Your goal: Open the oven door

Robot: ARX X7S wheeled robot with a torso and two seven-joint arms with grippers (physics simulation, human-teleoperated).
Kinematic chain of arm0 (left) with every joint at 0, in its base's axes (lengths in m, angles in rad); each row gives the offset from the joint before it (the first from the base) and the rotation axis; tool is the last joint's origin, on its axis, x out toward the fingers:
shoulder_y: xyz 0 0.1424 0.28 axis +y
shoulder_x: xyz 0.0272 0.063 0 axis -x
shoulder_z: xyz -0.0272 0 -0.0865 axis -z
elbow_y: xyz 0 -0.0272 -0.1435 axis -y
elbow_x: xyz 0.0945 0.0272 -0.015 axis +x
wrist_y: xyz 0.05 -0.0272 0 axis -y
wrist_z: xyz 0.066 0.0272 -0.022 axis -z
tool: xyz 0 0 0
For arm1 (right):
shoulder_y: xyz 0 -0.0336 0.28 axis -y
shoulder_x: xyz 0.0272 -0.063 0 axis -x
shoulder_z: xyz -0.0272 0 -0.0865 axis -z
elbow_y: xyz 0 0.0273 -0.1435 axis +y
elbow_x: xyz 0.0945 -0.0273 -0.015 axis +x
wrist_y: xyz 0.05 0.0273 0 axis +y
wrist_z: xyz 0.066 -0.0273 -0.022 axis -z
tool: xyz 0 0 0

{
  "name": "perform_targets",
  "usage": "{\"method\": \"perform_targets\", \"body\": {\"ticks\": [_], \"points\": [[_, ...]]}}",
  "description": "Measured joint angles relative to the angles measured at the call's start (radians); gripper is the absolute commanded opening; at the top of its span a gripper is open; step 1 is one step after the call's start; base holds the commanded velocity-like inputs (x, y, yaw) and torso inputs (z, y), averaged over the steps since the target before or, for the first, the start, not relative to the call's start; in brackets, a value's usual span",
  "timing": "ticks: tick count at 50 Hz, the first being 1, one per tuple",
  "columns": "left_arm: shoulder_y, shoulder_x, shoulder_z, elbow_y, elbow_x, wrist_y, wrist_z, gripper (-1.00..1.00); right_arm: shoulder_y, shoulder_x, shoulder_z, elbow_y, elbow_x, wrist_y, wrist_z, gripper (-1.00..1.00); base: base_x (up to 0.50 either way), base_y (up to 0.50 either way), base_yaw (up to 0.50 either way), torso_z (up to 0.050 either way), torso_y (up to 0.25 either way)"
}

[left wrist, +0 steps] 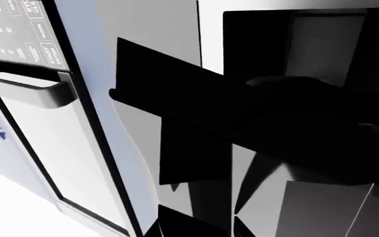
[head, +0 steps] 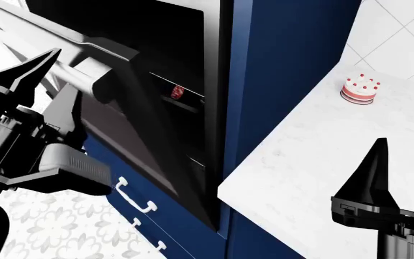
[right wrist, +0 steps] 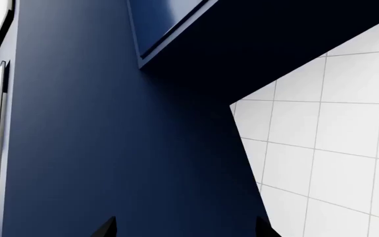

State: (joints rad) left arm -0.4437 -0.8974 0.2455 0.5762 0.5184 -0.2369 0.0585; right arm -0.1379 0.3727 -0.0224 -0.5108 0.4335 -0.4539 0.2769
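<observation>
Jaws of left gripper (head: 45, 89) spread beside the oven door's (head: 138, 124) handle (head: 49, 48).

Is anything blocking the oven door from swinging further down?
Nothing visible blocks it. The oven door is already partly tilted open, with the left tool at its silver handle. Below it are only drawer fronts, flush with the cabinet.

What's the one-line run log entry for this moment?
task: open oven door | door: partly open, tilted outward | left gripper: open, at the handle | right gripper: open, idle over counter
</observation>
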Motion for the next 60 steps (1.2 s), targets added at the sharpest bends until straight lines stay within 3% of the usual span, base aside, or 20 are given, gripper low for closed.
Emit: {"method": "perform_targets", "body": {"ticks": [18,41,60], "points": [[0.248,-0.047,-0.145,0.092,-0.002,-0.021,-0.117,-1.0,0.001,0.002,-0.003,0.0,-0.001,-0.002,0.003,1.0,0.0,0.0,0.0,0.0,0.001],[0.503,-0.098,-0.317,0.184,-0.009,-0.051,-0.166,-1.0,-0.001,0.005,-0.005,0.0,-0.003,-0.006,0.008,1.0,0.0,0.0,0.0,-0.001,0.0],[0.715,-0.086,-0.46,0.21,-0.002,-0.018,-0.239,-1.0,-0.002,0.005,-0.007,-0.001,0.003,-0.015,0.012,1.0,0.0,0.0,0.0,-0.001,0.0]]}}
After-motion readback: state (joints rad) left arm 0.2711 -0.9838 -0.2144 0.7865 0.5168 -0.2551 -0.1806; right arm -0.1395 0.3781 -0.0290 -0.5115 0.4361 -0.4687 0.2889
